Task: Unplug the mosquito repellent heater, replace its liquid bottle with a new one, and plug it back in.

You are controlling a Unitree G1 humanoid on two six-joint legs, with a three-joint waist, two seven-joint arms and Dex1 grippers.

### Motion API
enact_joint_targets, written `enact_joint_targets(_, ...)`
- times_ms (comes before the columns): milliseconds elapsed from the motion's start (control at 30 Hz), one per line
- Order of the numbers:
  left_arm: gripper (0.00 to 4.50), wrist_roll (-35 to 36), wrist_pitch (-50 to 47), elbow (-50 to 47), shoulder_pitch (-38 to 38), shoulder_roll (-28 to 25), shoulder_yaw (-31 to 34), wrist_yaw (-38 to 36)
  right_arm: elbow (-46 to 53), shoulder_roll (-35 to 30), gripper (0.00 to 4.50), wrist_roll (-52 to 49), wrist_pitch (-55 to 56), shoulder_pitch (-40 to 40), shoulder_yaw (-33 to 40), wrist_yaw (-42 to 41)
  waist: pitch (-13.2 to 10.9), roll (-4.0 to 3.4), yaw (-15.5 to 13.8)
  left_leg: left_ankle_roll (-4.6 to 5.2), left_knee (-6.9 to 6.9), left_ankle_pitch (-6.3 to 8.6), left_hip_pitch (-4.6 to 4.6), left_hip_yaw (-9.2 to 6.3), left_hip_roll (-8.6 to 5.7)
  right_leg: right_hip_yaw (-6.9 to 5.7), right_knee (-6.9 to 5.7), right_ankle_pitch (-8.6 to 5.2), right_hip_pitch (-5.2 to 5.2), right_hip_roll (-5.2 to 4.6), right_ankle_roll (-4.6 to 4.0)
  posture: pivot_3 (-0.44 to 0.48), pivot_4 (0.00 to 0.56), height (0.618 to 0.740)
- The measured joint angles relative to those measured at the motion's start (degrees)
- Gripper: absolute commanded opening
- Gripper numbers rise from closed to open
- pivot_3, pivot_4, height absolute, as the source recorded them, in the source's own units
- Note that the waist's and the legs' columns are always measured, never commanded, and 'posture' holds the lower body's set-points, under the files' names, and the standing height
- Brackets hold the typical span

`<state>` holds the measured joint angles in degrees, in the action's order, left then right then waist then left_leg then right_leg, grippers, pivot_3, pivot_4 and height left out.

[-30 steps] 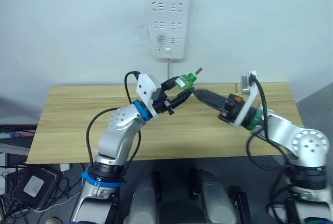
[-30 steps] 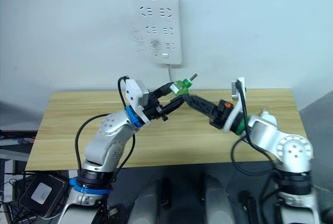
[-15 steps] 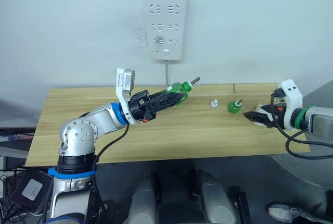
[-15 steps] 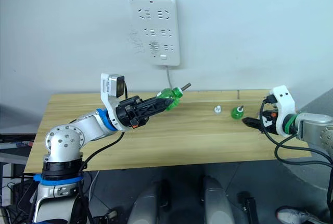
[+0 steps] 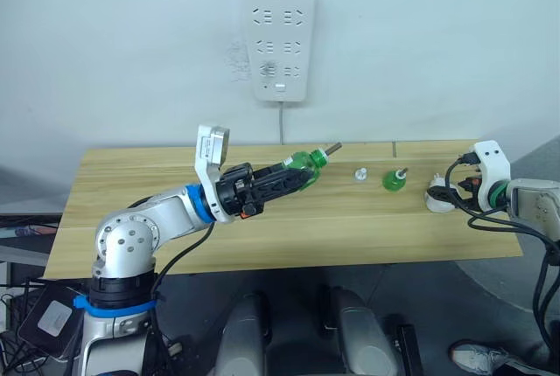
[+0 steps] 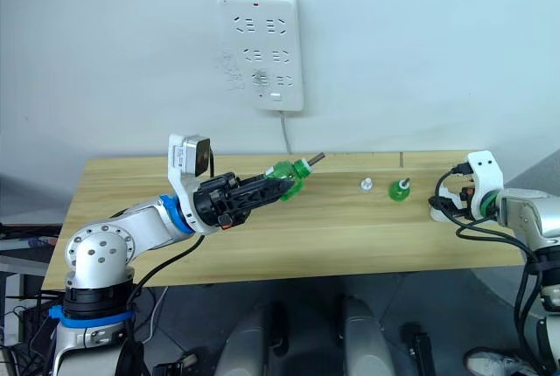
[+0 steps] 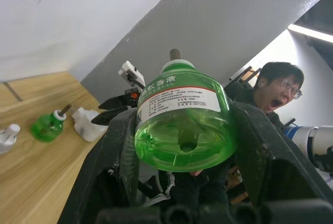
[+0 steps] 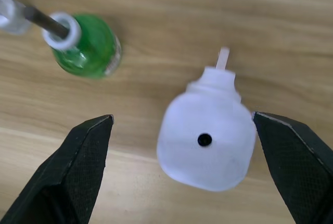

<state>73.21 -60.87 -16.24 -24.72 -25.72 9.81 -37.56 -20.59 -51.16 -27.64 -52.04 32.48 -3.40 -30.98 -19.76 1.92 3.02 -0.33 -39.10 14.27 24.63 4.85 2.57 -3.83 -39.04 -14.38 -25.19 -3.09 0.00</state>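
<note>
- So far, the unplugging looks done: left gripper (image 5: 296,172) clamps a green liquid bottle (image 5: 303,162) above the table (image 5: 131,184).
- Another bottle (image 5: 394,179) stands mid-table.
- Mosquito repellent heater (image 8: 208,143) lies bottle-less between the right gripper's (image 8: 182,169) spread fingers; fitting and replugging remain.

right gripper (image 8: 182,172) now astride heater (image 8: 207,143)

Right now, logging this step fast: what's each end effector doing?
Left end effector: closed on the green liquid bottle.
Right end effector: open, straddling the small white rounded plastic heater.
</note>
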Motion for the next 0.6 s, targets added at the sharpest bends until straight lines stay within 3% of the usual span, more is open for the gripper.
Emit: enact_joint_targets(600,2.25,0.97,0.03,-1.19,0.63,-0.57,-0.41,1.29,-20.11,6.02,4.47,13.26,4.1,9.69,-0.06,-5.98,0.05,0.0,-0.11,0.0,-0.02,0.0,-0.01,0.0,0.0,0.0,-0.02,0.0,0.01,0.0,-0.01,-0.115,0.299,0.74)
